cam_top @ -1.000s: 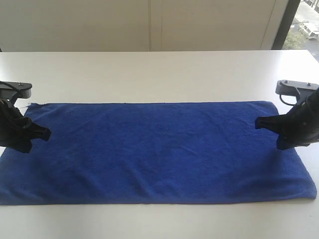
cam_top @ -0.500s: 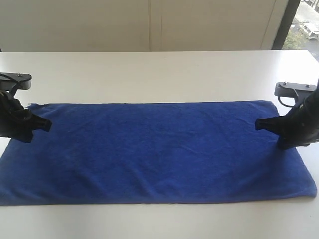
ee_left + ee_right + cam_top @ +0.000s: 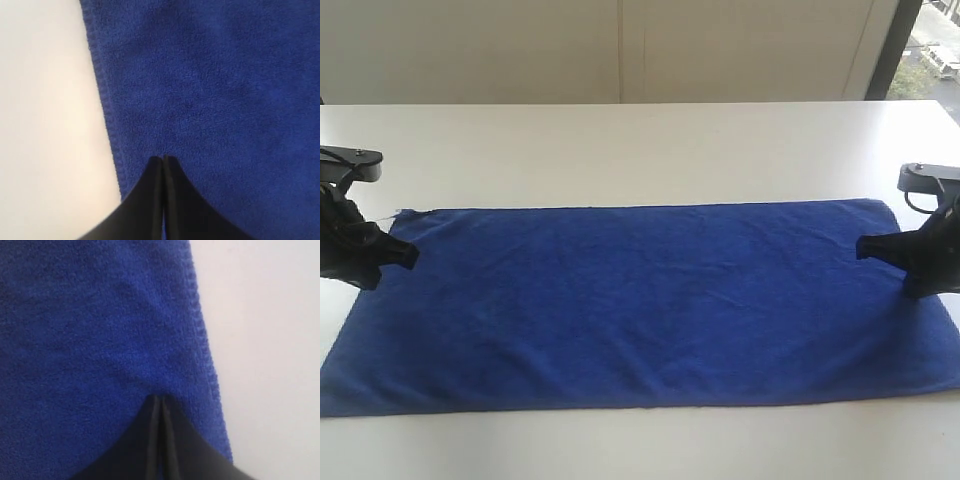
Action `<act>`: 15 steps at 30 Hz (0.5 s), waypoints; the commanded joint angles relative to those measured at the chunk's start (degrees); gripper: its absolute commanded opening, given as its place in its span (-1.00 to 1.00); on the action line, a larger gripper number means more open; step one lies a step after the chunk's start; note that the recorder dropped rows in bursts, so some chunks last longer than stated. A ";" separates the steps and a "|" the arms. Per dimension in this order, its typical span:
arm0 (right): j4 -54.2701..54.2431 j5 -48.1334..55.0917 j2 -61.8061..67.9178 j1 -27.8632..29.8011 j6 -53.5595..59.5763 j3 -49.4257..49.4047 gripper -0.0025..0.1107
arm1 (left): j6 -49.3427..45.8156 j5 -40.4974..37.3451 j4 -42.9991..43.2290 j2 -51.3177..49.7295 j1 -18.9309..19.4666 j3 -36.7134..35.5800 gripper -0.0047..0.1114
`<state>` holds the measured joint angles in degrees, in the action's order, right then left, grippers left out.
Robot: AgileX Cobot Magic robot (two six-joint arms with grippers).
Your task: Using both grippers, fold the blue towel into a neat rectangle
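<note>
Blue towel (image 3: 640, 300) shifted rightward, left fingers (image 3: 147, 200) and right fingers (image 3: 145, 440) clenched just inside hems

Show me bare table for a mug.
Free: wide white tabletop beyond the fuzzy royal-blue towel; a narrow strip along its near hem. Crowded: both short ends, under the matte black left arm and right arm, jaws shut.

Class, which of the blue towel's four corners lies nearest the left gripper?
The far left corner, just behind the left gripper; the near left corner lies farther off, the right pair across the blue towel.
</note>
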<state>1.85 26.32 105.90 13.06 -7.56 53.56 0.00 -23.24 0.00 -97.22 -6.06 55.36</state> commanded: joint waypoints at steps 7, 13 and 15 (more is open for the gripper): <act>-3.83 1.37 -1.03 0.61 0.76 0.64 -0.96 | 0.00 -1.21 -0.34 0.80 0.24 0.18 -0.92; -4.68 2.38 -8.53 0.61 3.10 0.64 -0.96 | 0.00 -1.99 -3.59 3.03 0.24 0.31 -0.92; -4.68 3.26 -9.92 0.61 4.43 0.64 -0.96 | 0.00 -2.27 -5.40 3.56 0.24 0.31 -0.92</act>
<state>-2.63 28.34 98.37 13.18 -5.36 54.16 0.00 -23.94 -2.41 -95.00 -6.06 55.36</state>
